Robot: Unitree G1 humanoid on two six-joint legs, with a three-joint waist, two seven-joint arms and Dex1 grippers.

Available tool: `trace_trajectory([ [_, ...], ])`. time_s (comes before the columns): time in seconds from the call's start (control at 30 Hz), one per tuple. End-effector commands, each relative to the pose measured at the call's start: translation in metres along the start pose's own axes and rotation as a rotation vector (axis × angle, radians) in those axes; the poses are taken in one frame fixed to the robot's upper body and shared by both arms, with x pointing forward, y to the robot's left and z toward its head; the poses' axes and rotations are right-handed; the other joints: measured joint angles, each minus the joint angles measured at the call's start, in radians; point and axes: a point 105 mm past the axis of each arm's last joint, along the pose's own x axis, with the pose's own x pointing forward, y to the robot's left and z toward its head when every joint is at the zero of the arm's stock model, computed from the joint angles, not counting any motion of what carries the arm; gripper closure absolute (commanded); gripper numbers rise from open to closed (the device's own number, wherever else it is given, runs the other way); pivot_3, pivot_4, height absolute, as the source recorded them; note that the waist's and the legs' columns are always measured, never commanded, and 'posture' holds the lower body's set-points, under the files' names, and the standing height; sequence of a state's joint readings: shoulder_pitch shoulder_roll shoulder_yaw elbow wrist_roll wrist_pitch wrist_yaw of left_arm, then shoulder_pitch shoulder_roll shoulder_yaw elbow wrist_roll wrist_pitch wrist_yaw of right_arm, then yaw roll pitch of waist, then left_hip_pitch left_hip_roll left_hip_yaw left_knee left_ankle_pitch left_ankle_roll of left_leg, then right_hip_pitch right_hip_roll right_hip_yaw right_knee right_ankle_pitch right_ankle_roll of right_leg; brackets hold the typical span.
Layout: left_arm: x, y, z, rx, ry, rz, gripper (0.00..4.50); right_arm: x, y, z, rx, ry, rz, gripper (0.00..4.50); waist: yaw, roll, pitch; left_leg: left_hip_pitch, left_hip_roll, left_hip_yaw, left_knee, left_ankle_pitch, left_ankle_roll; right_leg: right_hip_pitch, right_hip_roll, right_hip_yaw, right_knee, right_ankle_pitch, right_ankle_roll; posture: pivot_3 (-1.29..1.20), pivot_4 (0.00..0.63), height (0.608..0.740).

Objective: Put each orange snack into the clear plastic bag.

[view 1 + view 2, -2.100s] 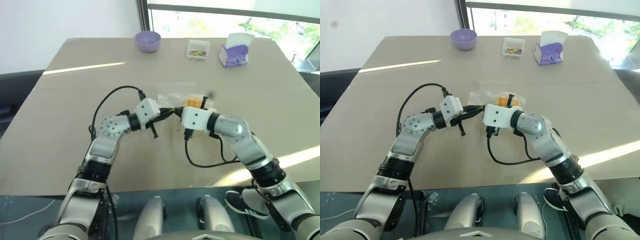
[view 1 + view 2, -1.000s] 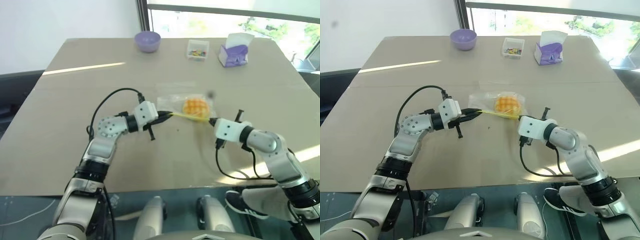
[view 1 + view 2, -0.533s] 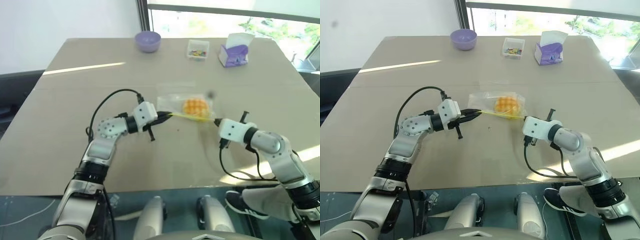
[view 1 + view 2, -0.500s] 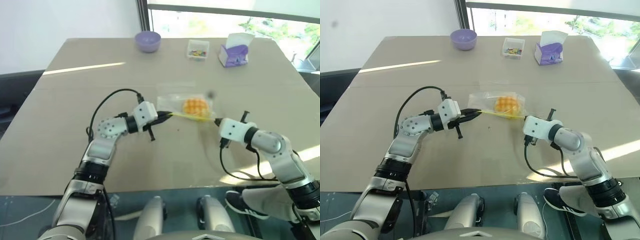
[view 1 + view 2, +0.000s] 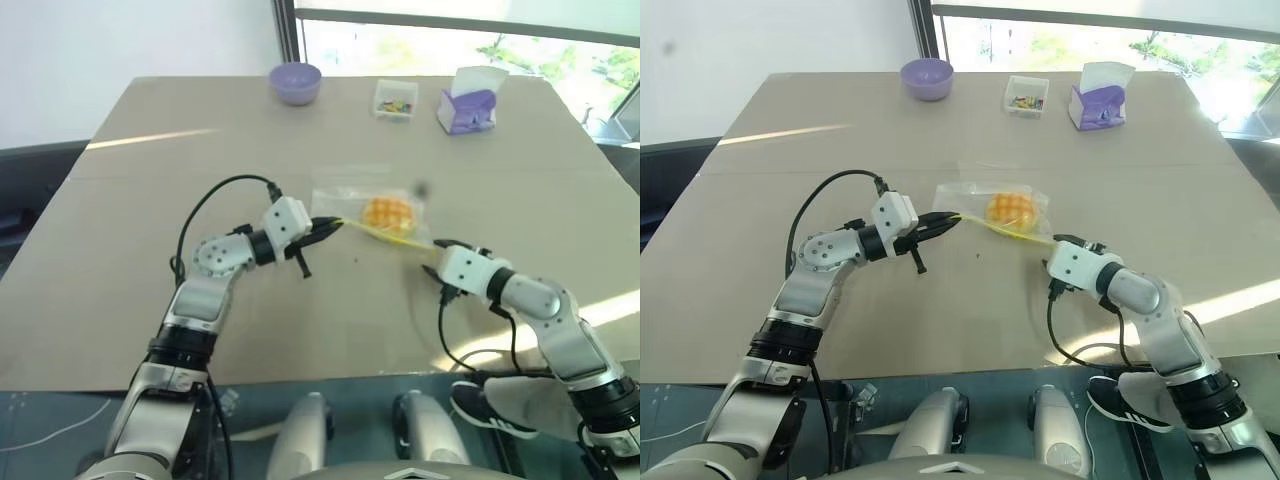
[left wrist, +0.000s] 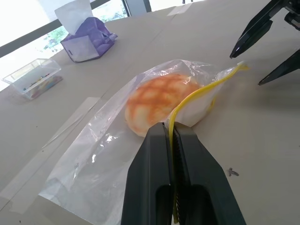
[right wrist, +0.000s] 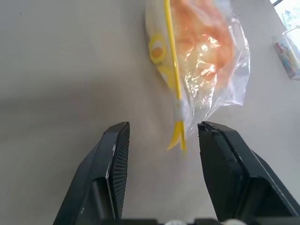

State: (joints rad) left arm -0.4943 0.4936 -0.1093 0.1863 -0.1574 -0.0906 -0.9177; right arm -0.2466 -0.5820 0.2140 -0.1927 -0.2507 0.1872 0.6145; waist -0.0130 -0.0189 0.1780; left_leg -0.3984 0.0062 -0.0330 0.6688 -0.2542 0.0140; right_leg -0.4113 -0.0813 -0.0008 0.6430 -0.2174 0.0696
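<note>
The orange snack point(image 5: 388, 212) lies inside the clear plastic bag point(image 6: 93, 164), which rests on the table point(image 5: 150, 180) near the middle. My left gripper point(image 5: 325, 226) is shut on the left end of the bag's yellow seal strip point(image 6: 206, 91), holding that end a little above the table. On the bag's right, my right gripper point(image 7: 164, 125) stands open, close to the tabletop. The strip's free end point(image 7: 177, 136) lies loose just ahead of its fingers, touching neither. The snack's criss-cross top shows through the plastic point(image 7: 201, 33).
A purple bowl point(image 5: 296, 81), a small clear box of coloured bits point(image 5: 396, 99) and a purple tissue box point(image 5: 467, 105) stand along the far edge. Black cables loop from both wrists over the near part of the table.
My right gripper has opened and let go of the strip's right end, sinking slightly toward the table. The left gripper keeps its hold and has stayed in place.
</note>
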Motion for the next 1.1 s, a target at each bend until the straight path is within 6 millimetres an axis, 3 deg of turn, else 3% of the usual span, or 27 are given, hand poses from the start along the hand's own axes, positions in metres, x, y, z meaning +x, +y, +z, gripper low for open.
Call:
trace_trajectory([
  [0.03, 0.000, 0.006, 0.017, 0.040, -0.050, 0.020, 4.50, 0.002, -0.009, 0.004, -0.025, -0.016, -0.041, 2.26, 0.000, 0.000, 0.000, 0.000, 0.000, 0.000, 0.000, 0.000, 0.000, 0.000, 0.000, 0.000, 0.000, 0.000, 0.000, 0.00, 0.150, 0.737],
  [0.1, 0.000, 0.006, 0.017, 0.040, -0.053, 0.020, 4.50, 0.004, -0.010, 0.001, -0.029, -0.005, -0.042, 2.88, 0.000, 0.000, 0.000, 0.000, 0.000, 0.000, 0.000, 0.000, 0.000, 0.000, 0.000, 0.000, 0.000, 0.000, 0.000, 0.00, 0.150, 0.737],
  [0.2, 0.000, 0.006, 0.019, 0.037, -0.060, 0.024, 4.50, 0.008, -0.010, -0.002, -0.033, 0.001, -0.055, 4.29, 0.000, 0.000, 0.000, 0.000, 0.000, 0.000, 0.000, 0.000, 0.000, 0.000, 0.000, 0.000, 0.000, 0.000, 0.000, 0.00, 0.150, 0.737],
  [0.23, 0.000, 0.006, 0.020, 0.035, -0.063, 0.026, 4.50, 0.008, -0.011, -0.003, -0.033, 0.001, -0.065, 4.47, 0.000, 0.000, 0.000, 0.000, 0.000, 0.000, 0.000, 0.000, 0.000, 0.000, 0.000, 0.000, 0.000, 0.000, 0.000, 0.00, 0.150, 0.737],
  [0.43, -0.002, 0.014, 0.027, 0.022, -0.085, 0.050, 4.50, 0.003, -0.034, 0.001, -0.089, -0.003, -0.149, 4.47, -0.001, 0.000, 0.000, 0.000, 0.000, 0.000, 0.000, 0.000, 0.000, 0.000, 0.000, 0.000, 0.000, 0.000, 0.000, 0.00, 0.150, 0.737],
  [0.6, -0.005, 0.035, 0.046, 0.004, -0.147, 0.117, 4.50, -0.026, -0.088, 0.012, -0.151, -0.006, -0.331, 4.47, 0.002, 0.000, 0.000, 0.000, 0.000, 0.000, 0.000, 0.000, 0.000, 0.000, 0.000, 0.000, 0.000, 0.000, 0.000, 0.00, 0.150, 0.737],
  [0.7, -0.013, 0.057, 0.061, -0.012, -0.189, 0.177, 4.50, -0.054, -0.121, 0.030, -0.202, -0.043, -0.429, 4.47, 0.003, 0.000, 0.000, -0.001, 0.000, 0.000, 0.000, 0.000, 0.000, 0.000, 0.000, 0.000, 0.000, 0.000, 0.000, 0.00, 0.150, 0.737],
  [0.87, -0.017, 0.082, 0.086, -0.030, -0.255, 0.237, 4.50, -0.077, -0.151, 0.056, -0.282, -0.086, -0.513, 4.47, -0.002, 0.000, 0.000, -0.001, 0.000, 0.000, 0.000, 0.000, 0.000, 0.000, 0.000, 0.000, -0.001, 0.000, 0.000, 0.00, 0.150, 0.737],
  [0.97, -0.012, 0.086, 0.083, -0.029, -0.229, 0.242, 4.50, -0.075, -0.157, 0.057, -0.271, -0.090, -0.523, 4.47, -0.003, 0.000, 0.000, 0.000, 0.000, 0.000, 0.000, 0.000, 0.000, 0.000, 0.000, 0.000, 0.000, 0.000, 0.000, 0.00, 0.150, 0.737],
  [1.1, 0.003, 0.089, 0.069, 0.008, -0.175, 0.268, 4.50, -0.055, -0.153, 0.036, -0.263, -0.044, -0.501, 4.47, 0.001, 0.000, 0.000, 0.000, 0.000, 0.001, 0.000, 0.000, 0.000, 0.000, 0.000, 0.000, 0.000, 0.000, 0.000, 0.00, 0.150, 0.737],
])
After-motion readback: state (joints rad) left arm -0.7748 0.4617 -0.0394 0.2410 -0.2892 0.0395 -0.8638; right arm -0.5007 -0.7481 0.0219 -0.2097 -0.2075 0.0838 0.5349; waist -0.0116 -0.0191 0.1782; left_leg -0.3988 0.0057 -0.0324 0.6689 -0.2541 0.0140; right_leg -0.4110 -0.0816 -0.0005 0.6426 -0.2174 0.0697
